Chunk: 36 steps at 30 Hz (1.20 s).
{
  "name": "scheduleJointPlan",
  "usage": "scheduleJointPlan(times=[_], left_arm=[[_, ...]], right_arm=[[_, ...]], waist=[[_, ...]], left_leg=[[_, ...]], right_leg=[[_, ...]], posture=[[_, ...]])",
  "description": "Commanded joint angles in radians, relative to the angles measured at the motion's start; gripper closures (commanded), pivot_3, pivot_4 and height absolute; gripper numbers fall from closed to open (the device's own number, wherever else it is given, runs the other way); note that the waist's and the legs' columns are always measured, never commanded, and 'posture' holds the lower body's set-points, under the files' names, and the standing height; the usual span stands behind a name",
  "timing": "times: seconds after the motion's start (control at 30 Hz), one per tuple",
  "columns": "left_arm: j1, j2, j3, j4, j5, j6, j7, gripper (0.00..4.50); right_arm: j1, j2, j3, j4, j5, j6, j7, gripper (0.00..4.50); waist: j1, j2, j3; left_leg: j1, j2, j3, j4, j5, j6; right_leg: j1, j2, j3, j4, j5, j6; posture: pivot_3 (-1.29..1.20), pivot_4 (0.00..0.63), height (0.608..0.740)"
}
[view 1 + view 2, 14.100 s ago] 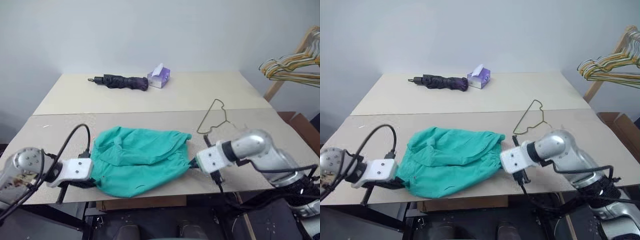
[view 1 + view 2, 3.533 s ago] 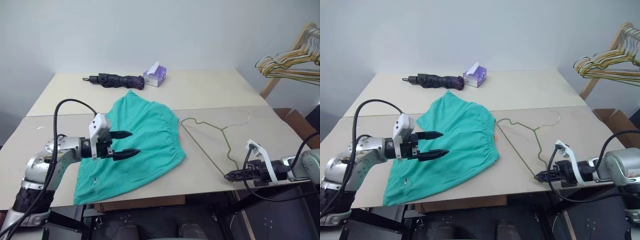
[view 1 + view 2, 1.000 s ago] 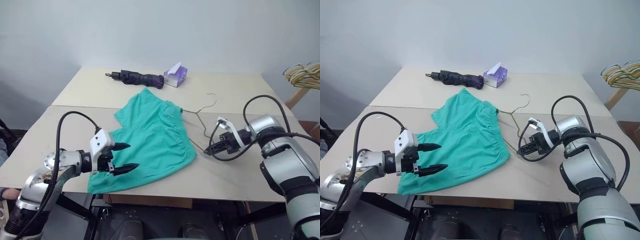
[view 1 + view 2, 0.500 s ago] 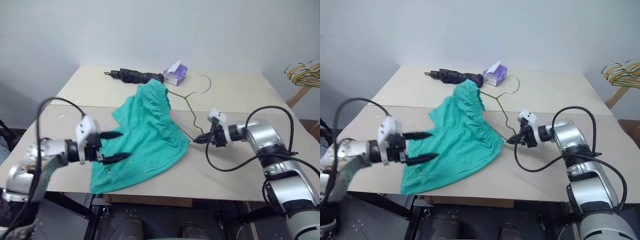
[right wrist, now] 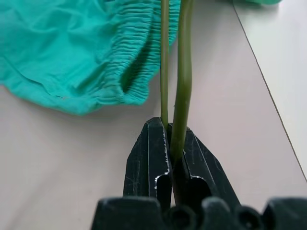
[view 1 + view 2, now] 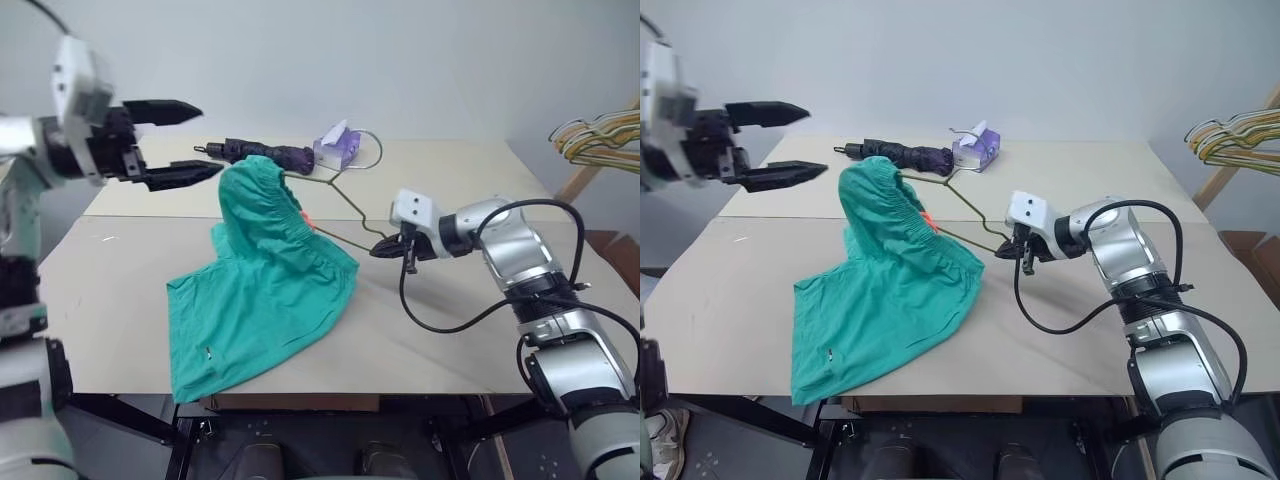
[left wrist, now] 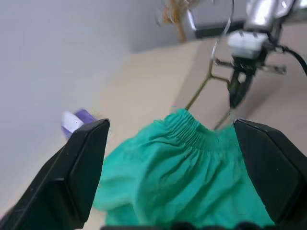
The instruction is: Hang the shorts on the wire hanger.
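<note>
Hanging so far: the shorts (image 6: 262, 290) are partly on; their waistband is draped over the raised far corner of the wire hanger (image 6: 338, 200), the legs trailing on the bench (image 6: 480, 330).
Right end effector (image 6: 385, 248): pinched shut on the hanger's near corner, two wire strands between its jaws in the right wrist view.
Left end effector (image 6: 180, 143): wide apart, holding nothing, up beside the lifted waistband and clear of the cloth.
Shorts' place: reaching from just beside the right end effector up toward the left one.
Left to do: probably settling the cloth evenly and lifting it free; how the waistband is threaded on the wire is hard to judge.
Change from a second ago: the hanger's far end and the waistband have risen off the bench; the left end effector has climbed from low by the hem to high.
</note>
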Motion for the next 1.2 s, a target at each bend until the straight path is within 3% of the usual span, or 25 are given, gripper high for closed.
scheduleJointPlan(times=[0.03, 0.17, 0.47, 0.6, 1.0, 1.2], left_arm=[[-0.118, -0.024, -0.130, 0.162, 0.162, -0.147, -0.115, 0.03], [-0.234, -0.089, -0.194, 0.327, 0.169, -0.185, -0.190, 0.03], [-0.321, -0.121, -0.385, 0.490, 0.127, -0.225, -0.190, 0.03], [-0.328, -0.117, -0.453, 0.511, 0.082, -0.222, -0.190, 0.90], [-0.322, -0.077, -0.589, 0.514, -0.008, -0.254, -0.190, 4.34], [-0.320, -0.085, -0.550, 0.544, 0.024, -0.309, -0.190, 4.39]], right_arm=[[-0.019, -0.003, -0.002, -0.073, -0.006, 0.001, 0.007, 4.50], [-0.018, 0.010, 0.012, -0.109, -0.009, 0.056, -0.008, 4.50], [0.016, 0.011, 0.052, -0.224, -0.026, 0.138, -0.007, 4.50], [0.019, 0.018, 0.060, -0.257, -0.022, 0.168, -0.005, 4.50], [0.006, 0.030, 0.067, -0.240, -0.025, 0.180, -0.020, 4.50], [0.026, 0.052, 0.021, -0.243, 0.006, 0.123, -0.055, 4.50]], waist=[[-0.001, 0.000, 0.000], [-0.003, 0.000, 0.000], [-0.036, 0.000, 0.000], [-0.052, 0.000, 0.000], [-0.053, 0.000, 0.000], [-0.054, 0.000, 0.000]], left_leg=[[0.000, 0.000, 0.000, 0.000, 0.000, 0.000], [-0.001, 0.000, 0.000, 0.001, 0.000, 0.000], [-0.002, 0.000, -0.001, 0.001, 0.000, 0.000], [-0.002, 0.000, -0.001, 0.002, 0.000, 0.000], [-0.002, 0.000, -0.001, 0.003, 0.000, 0.001], [-0.002, 0.000, -0.001, 0.003, 0.000, 0.001]], right_leg=[[0.000, 0.000, 0.000, 0.000, 0.000, 0.000], [0.000, 0.000, 0.000, 0.000, 0.000, 0.000], [-0.001, 0.000, 0.000, 0.001, 0.000, 0.000], [-0.002, 0.000, 0.000, 0.002, 0.000, 0.000], [-0.001, 0.000, 0.000, 0.002, 0.000, 0.000], [-0.001, 0.000, 0.000, 0.002, 0.000, 0.000]], posture=[[0.14, 0.000, 0.740], [0.11, 0.000, 0.740], [0.07, 0.000, 0.740], [0.07, 0.000, 0.740], [0.08, 0.000, 0.740], [0.08, 0.000, 0.740]])
